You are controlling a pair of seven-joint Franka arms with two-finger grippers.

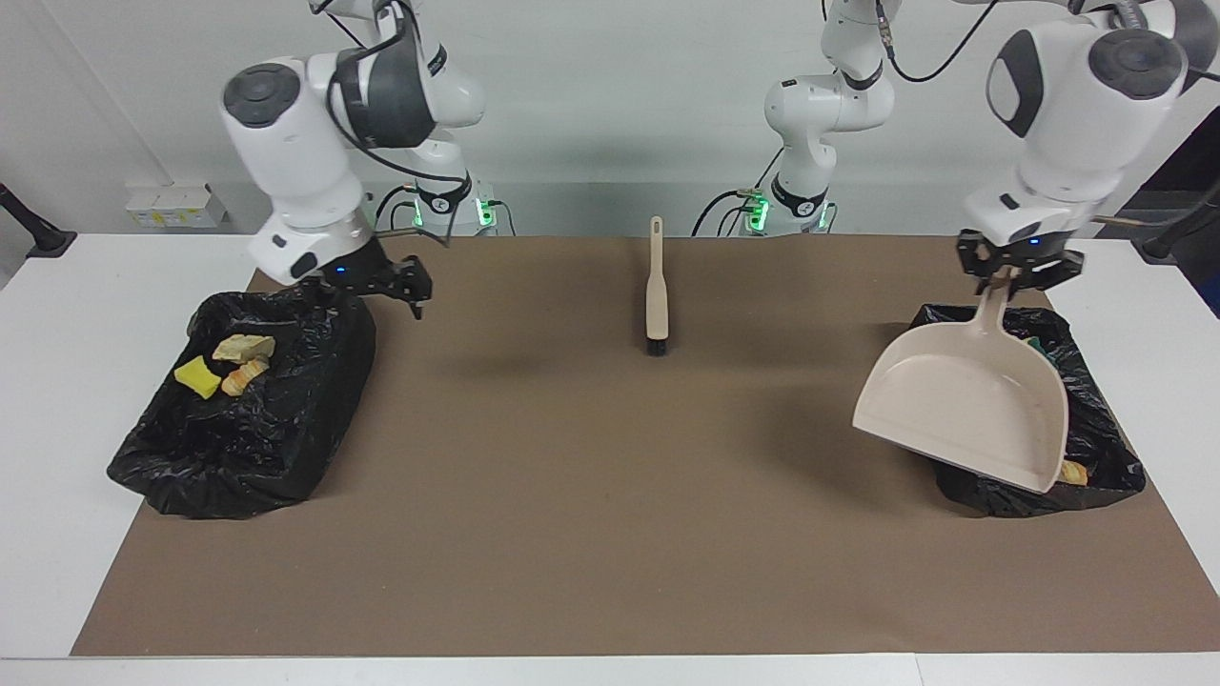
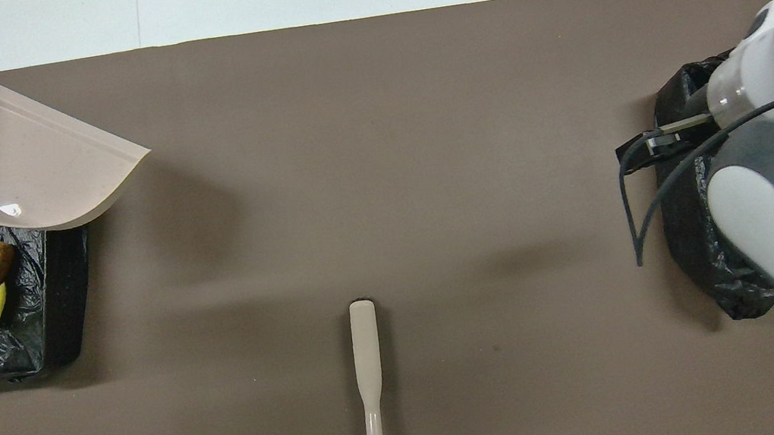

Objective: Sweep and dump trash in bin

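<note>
trash [image 1: 227, 363] all binned, mat swept | left gripper [image 1: 1015, 278] jaws clamp dustpan [image 1: 963, 405] handle over bin [image 1: 1096, 448] | right gripper [image 1: 381, 286] jaws released | brush [image 1: 656, 291] idle

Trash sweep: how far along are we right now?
Done: no trash shows on the brown mat; scraps lie in both black-lined bins, and the brush lies set down mid-mat. In hand: the left gripper holds the empty dustpan by its handle over its bin. The right gripper hangs open beside the other bin. Left: setting the dustpan down.
</note>
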